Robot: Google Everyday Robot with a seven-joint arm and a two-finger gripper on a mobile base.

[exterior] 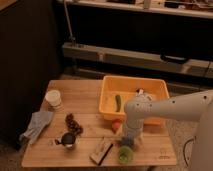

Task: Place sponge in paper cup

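Observation:
The white paper cup (53, 98) stands upright at the far left of the wooden table (85, 90). A small green soft-looking lump (125, 154), likely the sponge, lies near the table's front edge. My gripper (127, 142) hangs from the white arm (170, 109) that comes in from the right. It sits just above and behind the green lump, close to it or touching it. The cup is far to the gripper's left.
A yellow bin (107, 107) with a green vegetable (118, 103) stands at the back right. An orange fruit (116, 126) lies in front of it. A tan packet (101, 150), a metal cup (67, 140), a dark cluster (73, 123) and a grey cloth (36, 126) lie on the left half.

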